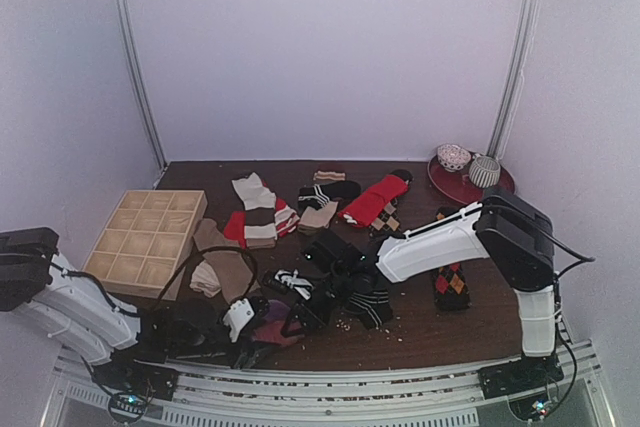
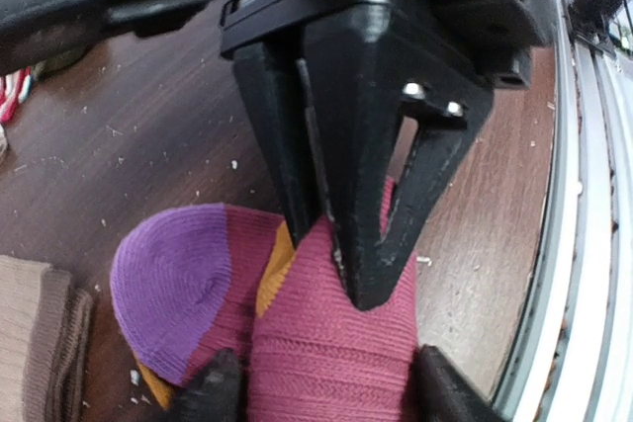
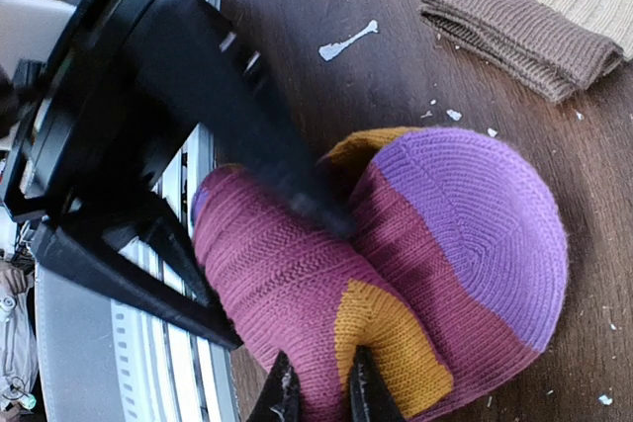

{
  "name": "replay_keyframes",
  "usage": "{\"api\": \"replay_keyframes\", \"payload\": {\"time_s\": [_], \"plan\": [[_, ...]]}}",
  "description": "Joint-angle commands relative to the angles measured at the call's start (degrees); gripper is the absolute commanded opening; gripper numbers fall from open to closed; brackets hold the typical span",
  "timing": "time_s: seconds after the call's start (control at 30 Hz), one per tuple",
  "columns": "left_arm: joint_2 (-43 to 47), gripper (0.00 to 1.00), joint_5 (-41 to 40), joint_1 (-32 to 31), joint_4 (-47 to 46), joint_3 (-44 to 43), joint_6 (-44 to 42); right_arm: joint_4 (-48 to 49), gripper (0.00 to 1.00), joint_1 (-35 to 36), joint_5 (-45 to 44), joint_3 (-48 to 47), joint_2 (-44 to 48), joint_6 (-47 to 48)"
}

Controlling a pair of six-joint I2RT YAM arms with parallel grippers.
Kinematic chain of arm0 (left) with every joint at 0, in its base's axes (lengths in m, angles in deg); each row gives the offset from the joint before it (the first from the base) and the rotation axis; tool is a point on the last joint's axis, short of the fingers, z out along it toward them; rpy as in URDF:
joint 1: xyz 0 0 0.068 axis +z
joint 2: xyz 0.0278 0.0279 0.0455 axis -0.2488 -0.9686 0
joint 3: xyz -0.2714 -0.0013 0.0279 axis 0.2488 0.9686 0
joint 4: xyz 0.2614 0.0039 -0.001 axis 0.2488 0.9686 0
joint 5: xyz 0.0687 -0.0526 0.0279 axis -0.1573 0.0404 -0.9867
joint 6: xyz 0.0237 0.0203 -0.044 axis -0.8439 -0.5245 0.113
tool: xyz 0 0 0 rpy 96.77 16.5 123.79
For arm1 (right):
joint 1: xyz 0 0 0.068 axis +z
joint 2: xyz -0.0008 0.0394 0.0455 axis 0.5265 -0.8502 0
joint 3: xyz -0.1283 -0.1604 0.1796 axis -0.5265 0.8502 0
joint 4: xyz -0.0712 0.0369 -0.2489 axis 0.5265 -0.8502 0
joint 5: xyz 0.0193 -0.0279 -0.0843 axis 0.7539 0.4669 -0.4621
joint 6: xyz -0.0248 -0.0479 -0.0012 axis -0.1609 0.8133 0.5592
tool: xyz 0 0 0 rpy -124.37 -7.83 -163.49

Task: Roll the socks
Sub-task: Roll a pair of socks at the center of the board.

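A magenta-purple sock [image 2: 326, 333] with orange patches and a purple toe lies partly rolled at the table's near edge [image 1: 272, 335]. My left gripper [image 2: 326, 392] straddles the rolled magenta part, with one finger pressed against each side. My right gripper [image 3: 321, 392] is shut on a fold of the same sock beside an orange patch [image 3: 386, 333]. In the left wrist view its black fingers [image 2: 341, 244] pinch the top of the roll. The purple toe [image 3: 475, 214] lies flat on the table beside the roll. In the top view both grippers meet over the sock, left [image 1: 252, 332] and right [image 1: 292, 317].
Other socks lie behind: tan [image 1: 225, 267], cream-striped [image 1: 258, 209], red [image 1: 375, 199], black-and-white striped [image 1: 370, 302], argyle [image 1: 450, 282]. A wooden divided tray [image 1: 145, 237] sits at the left. A red plate [image 1: 470, 187] with rolled socks stands back right. The metal rail [image 1: 330, 382] runs along the front.
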Motion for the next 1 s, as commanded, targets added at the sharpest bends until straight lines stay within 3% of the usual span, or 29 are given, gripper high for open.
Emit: {"api": "replay_keyframes", "payload": {"time_s": [0.0, 0.07, 0.13, 0.23, 0.33, 0.47, 0.67, 0.8, 0.97], "plan": [[-1.81, 0.37, 0.28, -0.26, -5.83, 0.59, -0.48, -18.88, 0.05, 0.32, -7.2, 5.21, -7.47, -1.45], [-2.35, 0.22, 0.2, -0.26, -4.8, 0.43, 0.52, -18.66, 0.06, 0.3, -7.33, 5.37, -7.1, -1.48], [-2.88, 0.18, -0.26, -0.26, -3.41, 0.28, 1.81, -18.49, 0.07, 0.33, -7.31, 5.33, -6.61, -1.43], [-3.92, 0.0, -1.04, -0.21, -0.6, 0.05, 4.19, -18.27, 0.1, 0.36, -7.37, 4.94, -6.18, -0.74], [-4.72, 0.0, -0.93, -0.19, 1.18, 0.38, 8.36, -15.71, 0.18, 0.38, -7.08, 5.19, -4.03, 1.59], [-6.74, 0.0, 0.56, 0.27, 2.5, 1.97, 15.96, -4.4, 0.28, 0.34, -9.52, 9.26, 3.28, 5.79], [-11.61, 0.0, 4.73, 1.53, -0.09, 3.76, 22.52, 24.78, 0.41, 1.66, -17.61, 25.25, 18.31, 16.64], [-15.38, 0.0, 7.13, 2.13, -2.06, 3.63, 24.22, 42.15, 0.51, 4.06, -18.43, 34.15, 21.66, 26.3], [-19.89, 0.0, 9.49, 2.37, -5.55, 3.64, 25.33, 41.64, 0.53, 4.72, -13.76, 30.15, 18.24, 30.97]]}}
